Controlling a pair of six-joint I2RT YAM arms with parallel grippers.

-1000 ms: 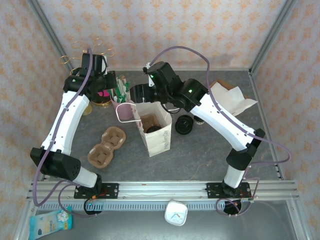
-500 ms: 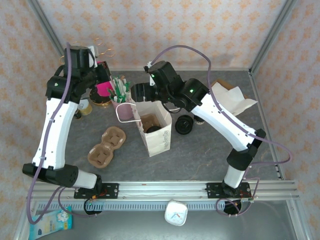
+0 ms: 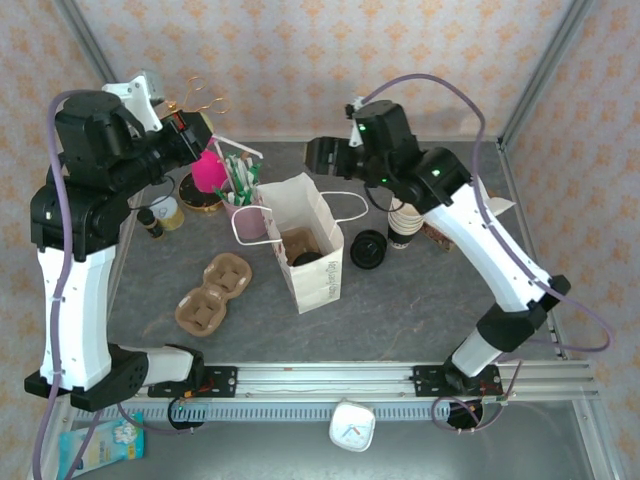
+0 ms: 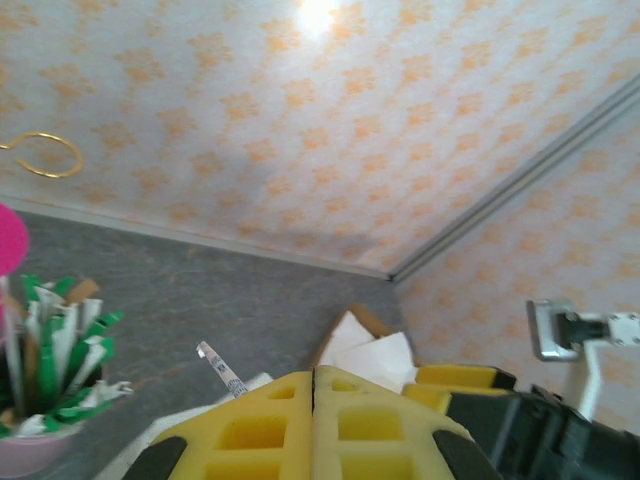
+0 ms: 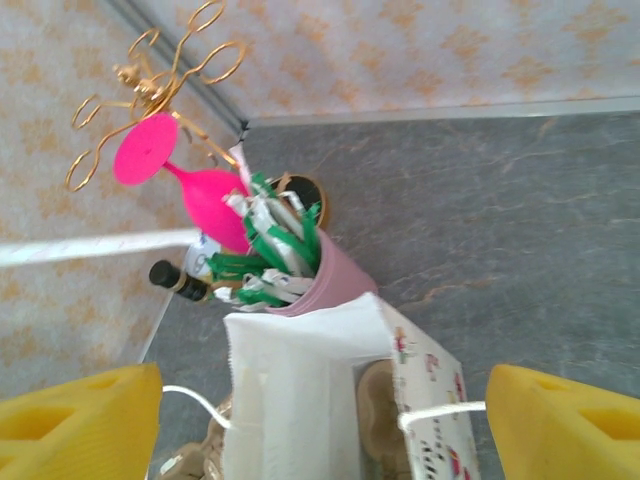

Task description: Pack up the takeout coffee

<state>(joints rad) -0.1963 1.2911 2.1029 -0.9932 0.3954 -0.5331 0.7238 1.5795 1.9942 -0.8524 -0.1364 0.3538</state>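
A white paper bag [image 3: 318, 262] stands open mid-table. Inside it lies a brown pulp carrier [image 5: 385, 400] with a dark round shape [image 3: 306, 258] that looks like the lidded takeout coffee, mostly hidden by the bag walls. My right gripper [image 3: 312, 160] hovers behind and above the bag, open, with nothing between its yellow fingers [image 5: 80, 420]. My left gripper [image 3: 200, 146] is raised high at the back left, pads [image 4: 260, 430] pressed together. A paper-wrapped straw [image 4: 222, 368] pokes out past them toward the bag and looks held.
A pink cup of green-wrapped straws [image 3: 243, 205] stands behind the bag, beside a pink glass [image 3: 208, 172] on a gold rack and a small bottle [image 3: 150, 220]. One pulp carrier lies left of the bag. Black lids [image 3: 368, 250], a cup stack [image 3: 404, 225] and napkins [image 3: 485, 208] are to the right.
My left arm has risen up and back from the pink straw cup, a straw now at its tips. My right gripper has lifted away to the right, uncovering the cup stack.
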